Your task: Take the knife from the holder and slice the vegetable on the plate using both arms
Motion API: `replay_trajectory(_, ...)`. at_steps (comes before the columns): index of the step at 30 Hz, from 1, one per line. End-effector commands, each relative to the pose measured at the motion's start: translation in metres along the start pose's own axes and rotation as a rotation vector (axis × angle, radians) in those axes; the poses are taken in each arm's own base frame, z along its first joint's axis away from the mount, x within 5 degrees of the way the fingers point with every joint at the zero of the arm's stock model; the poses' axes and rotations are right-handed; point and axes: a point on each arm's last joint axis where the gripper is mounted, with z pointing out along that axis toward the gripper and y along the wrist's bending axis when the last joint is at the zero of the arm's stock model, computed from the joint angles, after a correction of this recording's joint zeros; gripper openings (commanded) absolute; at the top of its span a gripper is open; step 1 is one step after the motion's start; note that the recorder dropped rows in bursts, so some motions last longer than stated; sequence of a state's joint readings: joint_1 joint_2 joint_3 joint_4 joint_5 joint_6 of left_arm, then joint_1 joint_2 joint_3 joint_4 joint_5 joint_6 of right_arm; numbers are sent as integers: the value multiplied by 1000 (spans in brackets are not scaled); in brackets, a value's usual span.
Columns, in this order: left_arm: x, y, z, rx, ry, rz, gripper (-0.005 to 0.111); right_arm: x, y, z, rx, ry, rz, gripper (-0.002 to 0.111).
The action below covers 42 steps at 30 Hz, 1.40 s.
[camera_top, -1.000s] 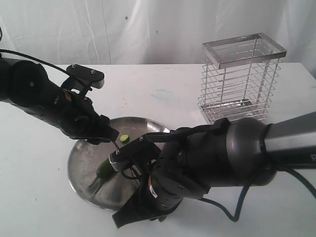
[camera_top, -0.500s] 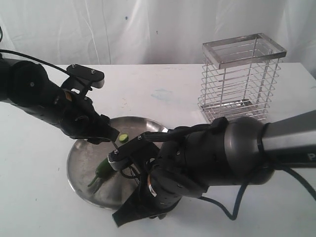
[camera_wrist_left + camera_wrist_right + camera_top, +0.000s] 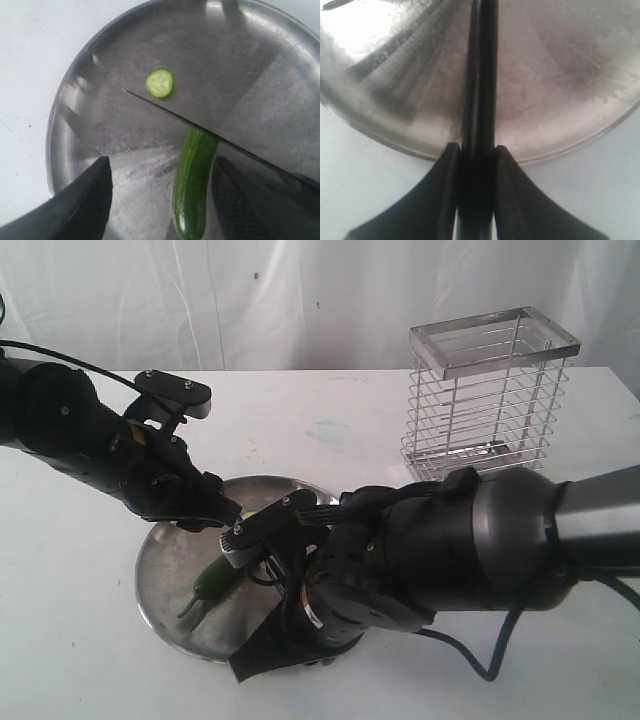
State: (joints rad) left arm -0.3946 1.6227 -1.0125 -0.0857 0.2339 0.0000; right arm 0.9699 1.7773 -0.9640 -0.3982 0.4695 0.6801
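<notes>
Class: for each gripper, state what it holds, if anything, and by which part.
Right gripper: the knife, clamped by its handle. Left gripper: nothing; it is open, one finger on either side of the vegetable.

Down onto a shiny steel plate [image 3: 75,115], white table [image 3: 20,60] past its rim. On the plate, a slender green vegetable [image 3: 192,190] — crossed at its far end by the thin blade of a black knife [image 3: 165,110]. Just beside the blade near its tip, one round pale-green slice [image 3: 160,83] lying flat. Astride the vegetable, the left gripper [image 3: 161,165], black fingers [image 3: 85,200] spread wide, neither clearly touching it.
</notes>
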Motion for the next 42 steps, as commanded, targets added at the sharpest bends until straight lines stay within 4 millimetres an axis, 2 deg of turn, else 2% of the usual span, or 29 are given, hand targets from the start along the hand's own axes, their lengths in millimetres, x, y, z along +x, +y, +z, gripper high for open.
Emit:
replay_trajectory(1,2,0,-1,5,8,-17,62,0,1,7,-6,13,19,0)
replay_trajectory(5,2,0,-1,5,8,-17,62,3,3,14,-13,30,25,0)
replay_trajectory(14,2,0,-1,5,6,-17,62,2,2,10,-13,25,30,0)
replay_trajectory(19,2,0,-1,5,6,-17,62,9,-2,9,28,101,19,0)
replay_trajectory(23,2,0,-1,5,6,-17,62,11,2,8,-12,128,2,0)
replay_trajectory(42,2,0,-1,6,4,-18,62,-11,2,-5,-6,128,-24,0)
